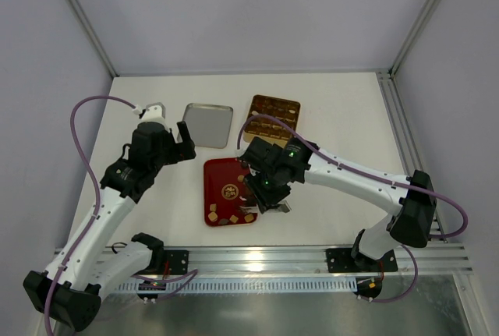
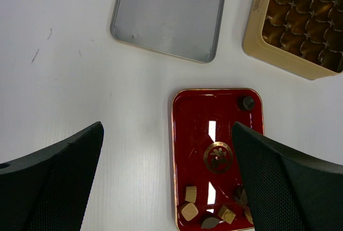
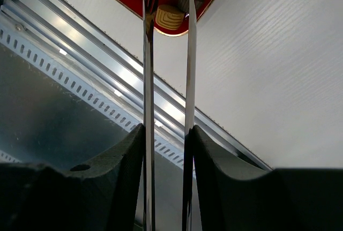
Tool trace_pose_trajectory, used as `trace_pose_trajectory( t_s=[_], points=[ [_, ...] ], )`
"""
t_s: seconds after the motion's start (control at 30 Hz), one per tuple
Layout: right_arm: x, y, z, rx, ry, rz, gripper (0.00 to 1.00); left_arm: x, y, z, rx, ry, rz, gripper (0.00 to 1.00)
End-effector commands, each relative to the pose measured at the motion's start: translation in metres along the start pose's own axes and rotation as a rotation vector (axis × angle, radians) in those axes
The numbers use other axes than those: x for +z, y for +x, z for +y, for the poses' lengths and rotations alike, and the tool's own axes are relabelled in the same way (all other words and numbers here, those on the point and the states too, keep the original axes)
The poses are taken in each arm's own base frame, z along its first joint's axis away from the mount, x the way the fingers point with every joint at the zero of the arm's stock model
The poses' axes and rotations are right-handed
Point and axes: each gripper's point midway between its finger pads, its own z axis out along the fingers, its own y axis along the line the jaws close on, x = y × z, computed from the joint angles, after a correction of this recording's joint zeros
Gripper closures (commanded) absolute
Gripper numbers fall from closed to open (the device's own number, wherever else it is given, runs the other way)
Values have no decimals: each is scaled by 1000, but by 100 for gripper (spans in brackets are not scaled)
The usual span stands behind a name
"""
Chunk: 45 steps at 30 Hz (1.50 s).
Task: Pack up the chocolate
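Observation:
Several chocolate pieces (image 2: 189, 211), tan cubes and dark lumps, lie at the near end of the red tray (image 2: 193, 124). One dark piece (image 2: 247, 103) sits alone at its far corner. My left gripper (image 2: 167, 129) hangs open and empty above the table, to the left of the tray. My right gripper (image 3: 167, 129) is shut on metal tongs (image 3: 148, 81), whose two thin blades reach down to the tray's near corner. A tan ridged chocolate (image 3: 169, 16) lies between the blade tips; I cannot tell whether it is pinched. In the top view the right gripper (image 1: 269, 199) is over the tray's near right corner.
A square gold tin (image 2: 300, 22) with grid compartments stands beyond the tray on the right. Its silver lid (image 2: 169, 14) lies flat to the tin's left. An aluminium rail (image 3: 107, 65) runs along the table's near edge, just below the tray.

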Motion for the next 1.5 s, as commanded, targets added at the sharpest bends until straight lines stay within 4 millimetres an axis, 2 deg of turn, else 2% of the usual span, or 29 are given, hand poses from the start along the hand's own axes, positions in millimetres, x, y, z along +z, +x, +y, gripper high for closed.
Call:
trace_pose_trajectory(
  t_s=[0.0, 0.27, 0.37, 0.53, 0.73, 1.03, 1.27, 1.47],
  points=[
    [2, 5, 1, -7, -2, 18, 58, -4, -13, -4, -14, 15, -38, 0],
    [6, 5, 0, -14, 3, 27, 59, -4, -12, -4, -13, 14, -35, 0],
    [6, 3, 1, -19, -1, 20, 63, -4, -12, -4, -14, 14, -35, 0],
    [10, 1, 0, -22, 5, 21, 64, -4, -12, -4, -13, 14, -35, 0],
    [3, -7, 0, -17, 19, -4, 64, -4, -12, -3, -13, 12, -36, 0],
    [-15, -32, 5, -5, -8, -74, 64, -5, -13, -3, -14, 13, -40, 0],
    [-27, -49, 0, 10, -8, -113, 64, -5, -13, -4, -16, 14, -40, 0],
    [-48, -80, -25, 63, 10, -194, 64, -5, -14, -4, -16, 17, -42, 0]
  ],
)
